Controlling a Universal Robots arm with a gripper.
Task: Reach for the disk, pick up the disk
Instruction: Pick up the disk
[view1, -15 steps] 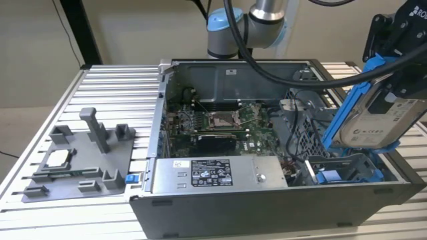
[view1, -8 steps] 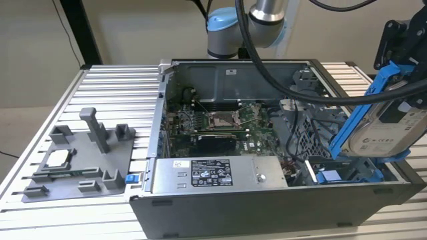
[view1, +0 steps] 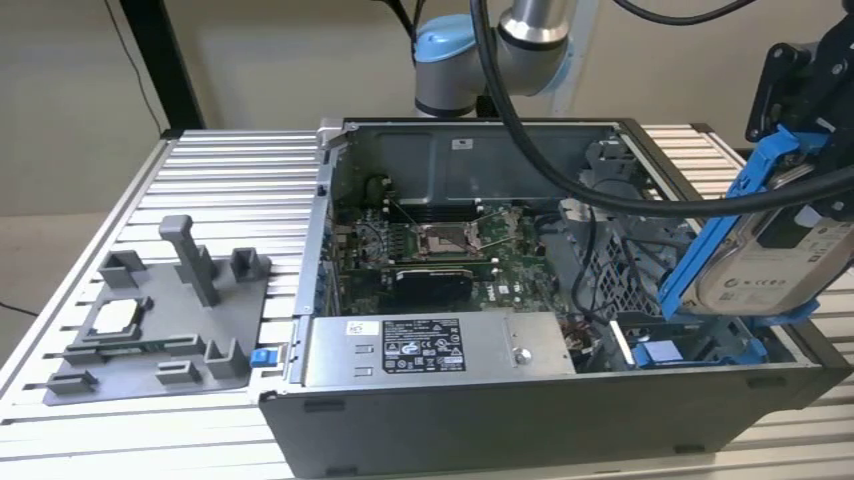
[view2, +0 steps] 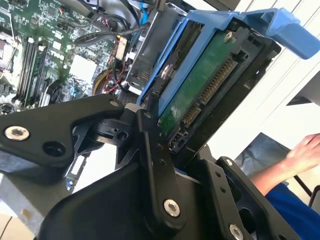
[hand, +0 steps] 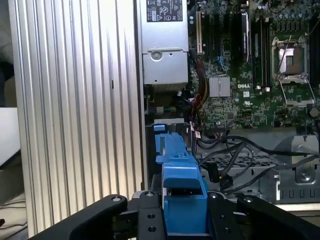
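The disk (view1: 778, 258) is a silver-grey hard drive with a white label in a bright blue side frame (view1: 727, 225). It hangs tilted above the open computer case's corner at the exterior view's right. My black gripper (view1: 810, 195) comes down from above and is shut on it. In the second wrist view the disk's green circuit-board underside (view2: 200, 85) and blue frame (view2: 280, 25) sit between my black fingers (view2: 156, 150), with the gripper (view2: 186, 142) clamped around them. In the first wrist view the blue frame (hand: 182, 197) is squeezed inside the gripper (hand: 184, 220).
The open computer case (view1: 534, 420) holds a motherboard (view1: 441, 245), a power supply (view1: 427, 350), cables and a blue drive bay (view1: 667, 352). A grey fixture (view1: 160, 335) with a CPU chip (view1: 114, 315) lies on the slatted table at the exterior view's left. A person's hand (view2: 306, 149) is nearby.
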